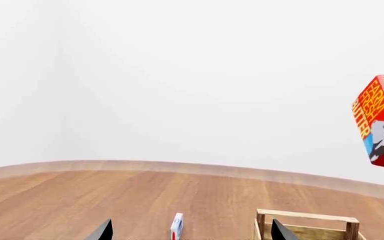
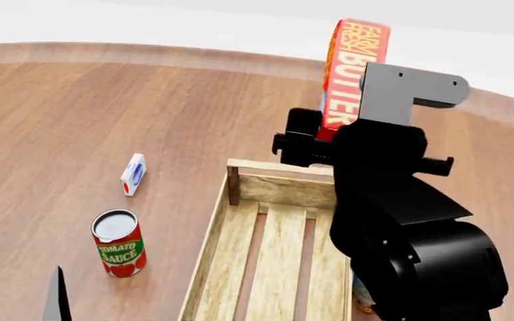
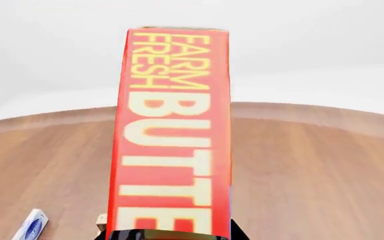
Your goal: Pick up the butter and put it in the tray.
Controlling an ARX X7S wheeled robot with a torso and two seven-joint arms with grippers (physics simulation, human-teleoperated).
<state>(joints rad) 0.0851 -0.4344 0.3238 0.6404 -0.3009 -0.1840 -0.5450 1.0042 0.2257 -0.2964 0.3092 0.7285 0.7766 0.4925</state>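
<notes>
Reading "FARM FRESH BUTTER": butter [image 3: 172,135]

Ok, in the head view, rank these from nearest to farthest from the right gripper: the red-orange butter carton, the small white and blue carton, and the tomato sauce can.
1. The red-orange butter carton: held upright in the right gripper, above the wooden tray's far end.
2. The small white and blue carton: on the floor, left of the light wooden tray.
3. The tomato sauce can: nearer the robot, farthest left.

Wooden floor [image 2: 78,107]; on it the tray [image 2: 280,190], tomato sauce can [image 2: 118,244], small white carton [image 2: 133,174]
</notes>
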